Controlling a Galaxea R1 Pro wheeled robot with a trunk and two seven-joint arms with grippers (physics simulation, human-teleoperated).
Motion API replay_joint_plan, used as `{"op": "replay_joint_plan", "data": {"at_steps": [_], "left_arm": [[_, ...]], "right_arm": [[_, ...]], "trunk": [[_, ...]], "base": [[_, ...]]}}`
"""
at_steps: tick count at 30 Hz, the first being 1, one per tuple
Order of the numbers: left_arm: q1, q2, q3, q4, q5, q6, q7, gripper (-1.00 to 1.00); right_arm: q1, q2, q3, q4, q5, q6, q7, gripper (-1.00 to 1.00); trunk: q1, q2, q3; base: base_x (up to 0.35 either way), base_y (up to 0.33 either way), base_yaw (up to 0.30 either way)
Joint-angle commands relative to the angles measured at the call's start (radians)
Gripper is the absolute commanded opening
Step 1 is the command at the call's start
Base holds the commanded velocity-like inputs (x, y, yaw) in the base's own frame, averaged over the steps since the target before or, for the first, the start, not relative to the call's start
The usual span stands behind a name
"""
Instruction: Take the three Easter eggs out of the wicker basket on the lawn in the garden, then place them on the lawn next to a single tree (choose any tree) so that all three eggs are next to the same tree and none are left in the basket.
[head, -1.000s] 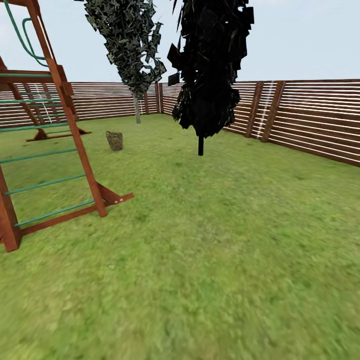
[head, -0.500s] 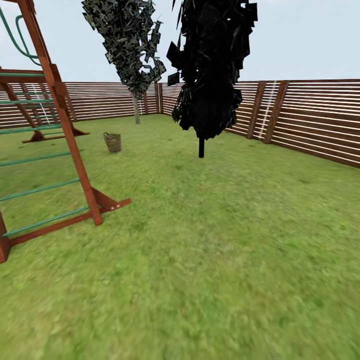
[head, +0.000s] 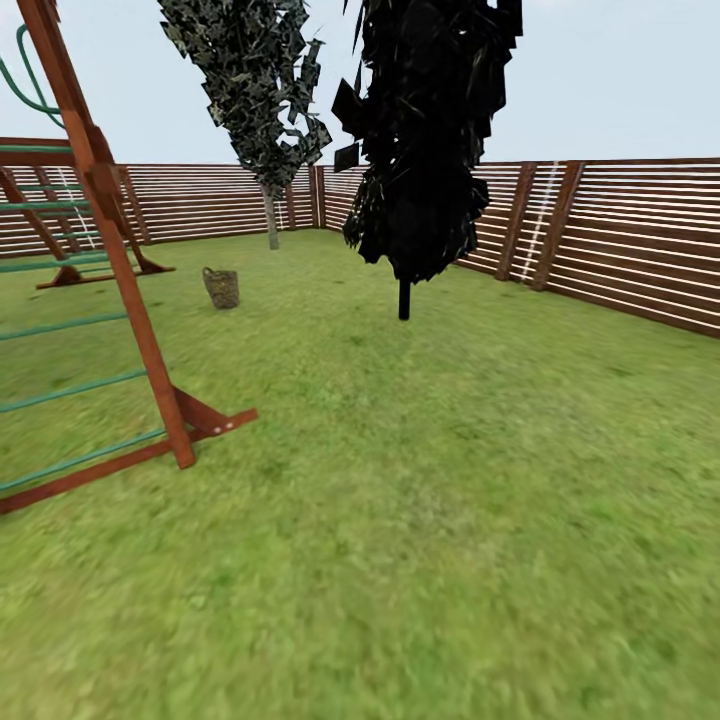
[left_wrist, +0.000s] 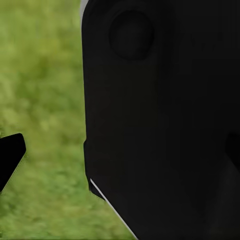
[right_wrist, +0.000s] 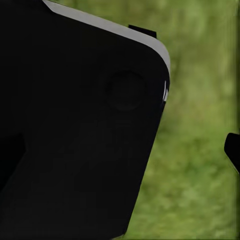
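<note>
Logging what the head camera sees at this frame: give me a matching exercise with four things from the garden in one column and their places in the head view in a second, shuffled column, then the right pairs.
Things:
1. wicker basket
2. tree with the pale trunk
3. tree with the thin black trunk
4. wooden play frame

Places:
A. near the far corner of the fence
B. nearest the camera, at the view's left edge
C. mid-lawn, right of the basket
D. on the grass between the play frame and the pale-trunked tree

Pairs: 1-D, 2-A, 3-C, 4-B
</note>
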Motion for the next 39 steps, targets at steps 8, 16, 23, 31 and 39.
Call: {"op": "replay_joint_plan", "data": {"at_steps": [8, 16, 23, 31, 39], "left_arm": [[0.001, 0.0, 0.001, -0.002, 0.001, -0.001, -0.001, 1.0], [0.001, 0.0, 0.001, -0.002, 0.001, -0.001, -0.001, 1.0], [0.001, 0.0, 0.001, -0.002, 0.001, -0.002, -0.001, 1.0], [0.001, 0.0, 0.001, -0.002, 0.001, -0.002, -0.001, 1.0], [0.001, 0.0, 0.001, -0.002, 0.001, -0.002, -0.001, 1.0]], "right_arm": [[-0.001, 0.0, 0.008, 0.001, 0.0, -0.003, 0.0, 1.0], [-0.001, -0.002, 0.007, -0.002, 0.0, -0.003, 0.0, 1.0], [-0.001, 0.0, 0.005, -0.002, -0.007, -0.003, 0.0, 1.0], [-0.001, 0.0, 0.006, -0.002, -0.007, -0.003, 0.0, 1.0], [-0.001, 0.0, 0.008, -0.006, -0.001, -0.004, 0.0, 1.0]], "trunk": [[0.001, 0.0, -0.001], [0.001, 0.0, -0.001], [0.001, 0.0, -0.001], [0.001, 0.0, -0.001], [0.001, 0.0, -0.001]], "base": [[0.34, 0.0, 0.0], [0.34, 0.0, 0.0], [0.34, 0.0, 0.0], [0.34, 0.0, 0.0], [0.34, 0.0, 0.0]]}}
